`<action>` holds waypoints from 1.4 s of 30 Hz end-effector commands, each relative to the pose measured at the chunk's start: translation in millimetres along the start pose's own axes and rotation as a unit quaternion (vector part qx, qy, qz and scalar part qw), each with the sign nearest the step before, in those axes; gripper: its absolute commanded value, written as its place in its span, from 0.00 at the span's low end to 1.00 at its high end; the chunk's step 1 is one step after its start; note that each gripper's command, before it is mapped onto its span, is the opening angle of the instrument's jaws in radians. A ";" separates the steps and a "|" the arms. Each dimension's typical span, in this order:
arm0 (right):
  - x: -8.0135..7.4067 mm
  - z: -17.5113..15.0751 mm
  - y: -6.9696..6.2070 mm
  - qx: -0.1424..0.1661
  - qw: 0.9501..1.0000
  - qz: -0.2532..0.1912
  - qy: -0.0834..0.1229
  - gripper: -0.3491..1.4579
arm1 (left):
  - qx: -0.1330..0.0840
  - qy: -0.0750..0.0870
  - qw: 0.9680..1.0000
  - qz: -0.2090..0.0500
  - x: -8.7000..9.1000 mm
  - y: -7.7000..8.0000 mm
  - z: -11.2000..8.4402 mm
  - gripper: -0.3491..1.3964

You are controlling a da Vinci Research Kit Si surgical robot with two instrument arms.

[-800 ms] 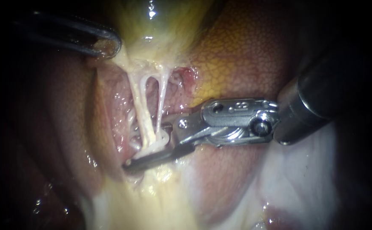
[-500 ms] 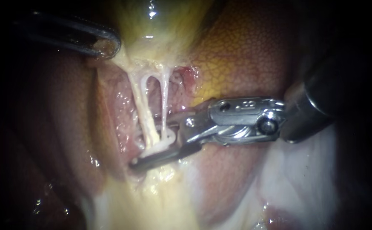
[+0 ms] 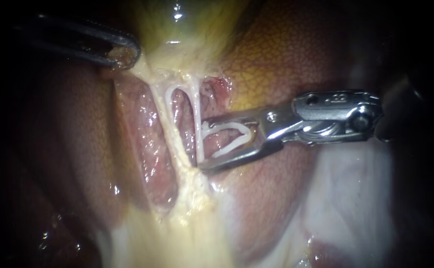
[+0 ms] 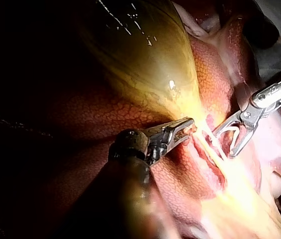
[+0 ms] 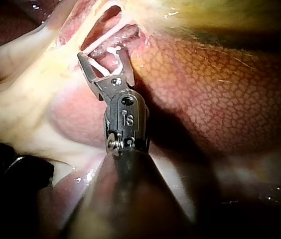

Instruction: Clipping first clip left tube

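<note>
Two pale tubes run down from the yellow gallbladder (image 3: 187,30): the left tube (image 3: 170,124) and the right tube (image 3: 197,124). My right instrument (image 3: 201,146) comes in from the right, its jaws spread wide with a white open clip (image 3: 229,144) seated between them and touching both. Its tips reach the right tube and stand clear of the left tube. The right wrist view shows the same clip (image 5: 99,67) in the jaws (image 5: 103,54). My left instrument (image 3: 122,54) is shut on gallbladder tissue at the upper left, holding it taut, as the left wrist view (image 4: 183,130) also shows.
Mottled reddish liver (image 3: 286,59) lies behind and right of the tubes. Pale yellow fatty tissue (image 3: 187,218) spreads below where the tubes meet. Whitish tissue (image 3: 346,198) lies under the right instrument's shaft.
My right instrument has drawn back to the right from the base of the left tube, jaws wider apart, the clip still in them. The tubes have sprung back straighter. The left instrument holds still.
</note>
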 end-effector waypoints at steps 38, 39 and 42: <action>0.9 2.9 -2.6 0.095 0.994 -0.044 0.017 0.48 | 0.000 0.000 1.000 0.000 0.1 0.0 -0.1 0.00; 0.7 3.1 -2.3 0.095 0.994 -0.045 0.016 0.48 | 0.000 0.000 1.000 0.000 0.1 0.0 -0.1 0.00; -0.1 3.2 -1.2 0.097 0.994 -0.044 0.015 0.48 | 0.000 0.000 1.000 0.000 0.1 0.0 -0.1 0.00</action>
